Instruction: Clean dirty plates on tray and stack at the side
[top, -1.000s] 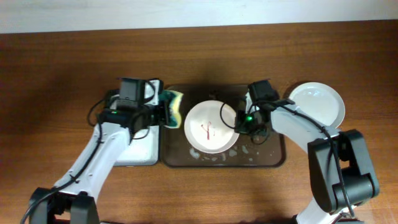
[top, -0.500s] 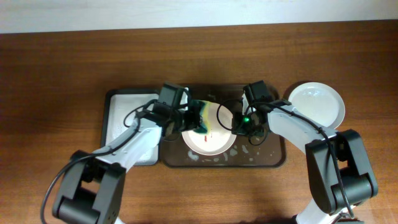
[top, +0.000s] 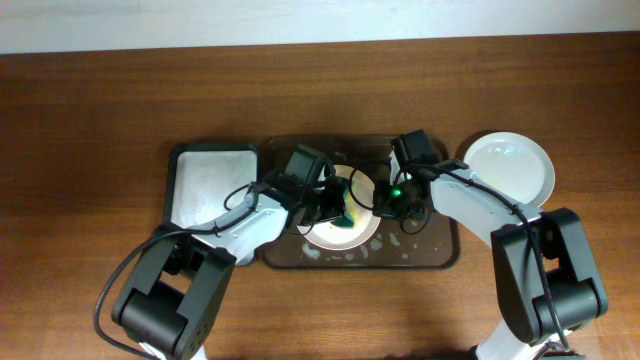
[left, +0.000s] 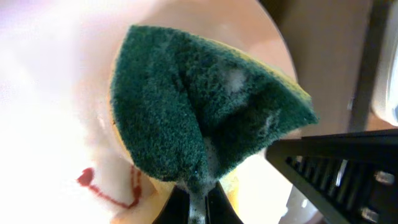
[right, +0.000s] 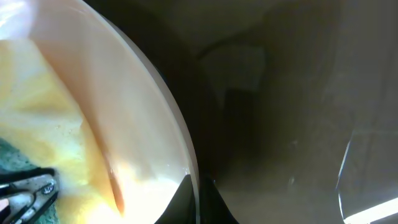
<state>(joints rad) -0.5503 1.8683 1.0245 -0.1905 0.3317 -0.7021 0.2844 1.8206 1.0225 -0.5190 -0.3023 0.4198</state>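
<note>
Sponge (left: 199, 112) meets plate (top: 322, 236) on the brown tray (top: 440, 250)
Left arm angles rightward, left gripper (top: 338, 205) clamped on the green sponge, pressing the pinkish plate; right arm bends inward, right gripper (top: 383, 197) pinching that plate's right rim.

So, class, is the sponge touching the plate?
Touching. The left wrist view shows the sponge pressed onto the plate, with no gap, beside the smear.
</note>
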